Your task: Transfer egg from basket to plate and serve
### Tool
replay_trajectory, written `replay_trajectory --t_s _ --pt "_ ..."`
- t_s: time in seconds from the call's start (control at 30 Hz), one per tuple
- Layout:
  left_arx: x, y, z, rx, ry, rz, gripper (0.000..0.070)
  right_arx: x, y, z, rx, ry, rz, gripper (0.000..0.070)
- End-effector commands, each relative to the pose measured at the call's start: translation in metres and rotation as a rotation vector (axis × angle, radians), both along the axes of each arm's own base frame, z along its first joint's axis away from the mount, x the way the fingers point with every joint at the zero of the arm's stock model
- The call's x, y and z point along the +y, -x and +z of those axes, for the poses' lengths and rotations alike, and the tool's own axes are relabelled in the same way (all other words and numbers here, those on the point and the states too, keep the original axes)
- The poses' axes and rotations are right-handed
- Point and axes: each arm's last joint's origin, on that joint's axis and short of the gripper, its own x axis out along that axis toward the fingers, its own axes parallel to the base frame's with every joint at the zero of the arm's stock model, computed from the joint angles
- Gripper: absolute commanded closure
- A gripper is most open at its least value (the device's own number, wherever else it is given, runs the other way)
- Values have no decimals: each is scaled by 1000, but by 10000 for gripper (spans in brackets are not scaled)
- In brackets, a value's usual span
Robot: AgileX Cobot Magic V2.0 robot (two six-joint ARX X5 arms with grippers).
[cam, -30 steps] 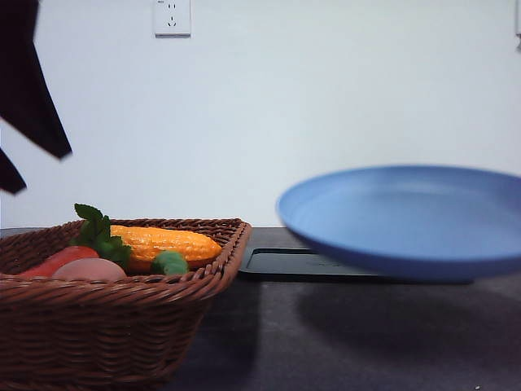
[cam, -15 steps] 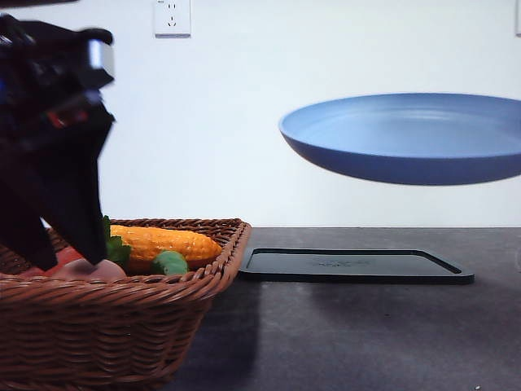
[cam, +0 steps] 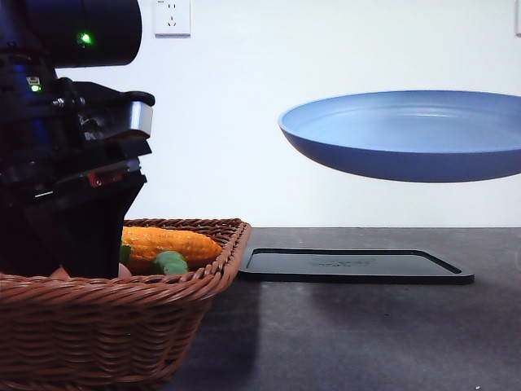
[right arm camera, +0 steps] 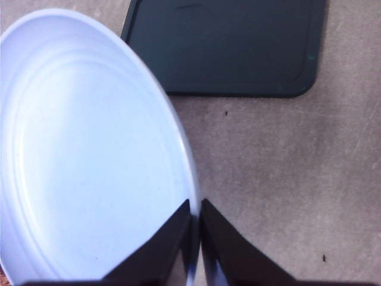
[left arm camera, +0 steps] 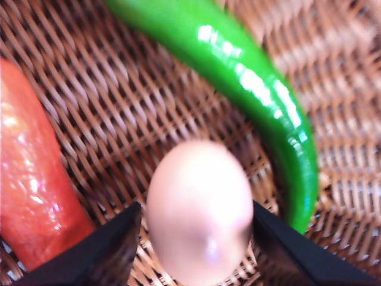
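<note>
**A:** From the front, what is hard to read?

**B:** The left arm (cam: 69, 138) is a dark bulk over the basket (cam: 122, 326), cut off by the top and left frame edges. It reaches down inside the braided rim, so the fingers are hidden behind the near wall. Of the egg (cam: 59, 273) only a pinkish sliver peeks above the rim, low beside the arm. The corn cob (cam: 167, 243) lies toward the basket's far right corner, with a green pepper (cam: 169, 263) just in front of it. The plate (cam: 407, 134) hangs in the air above the black tray (cam: 354, 265), slightly tilted, its right part cut off by the frame; whatever holds it is out of sight here. The tray lies flat on the table (cam: 350, 342), just beside the basket's right side.

**A:** And the left wrist camera?

**B:** Blurred, but clear enough. The left gripper (left arm camera: 196, 238) is spread, one dark finger (left arm camera: 113, 244) on either side of the egg (left arm camera: 199, 208), which rests on the basket's woven floor (left arm camera: 119, 107). Whether the fingers touch the shell I cannot tell; there is no firm clamp. The carrot (left arm camera: 33, 179) lies beside one finger, cut off by the frame; the green pepper (left arm camera: 256, 89) curves round the other side of the egg.

**A:** The right wrist camera?

**B:** The right gripper (right arm camera: 196, 235) is clenched on the plate's rim (right arm camera: 178, 149), fingers nearly together with the edge pinched between them. The plate (right arm camera: 83, 161) looks pale here, partly cropped. Below lie the tray (right arm camera: 232, 47) and the bare table (right arm camera: 280, 179).
</note>
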Motion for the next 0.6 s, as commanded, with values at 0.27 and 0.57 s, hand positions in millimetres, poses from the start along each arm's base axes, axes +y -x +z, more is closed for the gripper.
replay_trajectory --t_s 0.27,0.57 --pt "-8 -4 3 -37 21 -21 342 1 -1 6 -31 -2 12 700" --pt "-7 -3 2 -30 3 -48 449 1 -1 6 -32 -2 12 700"
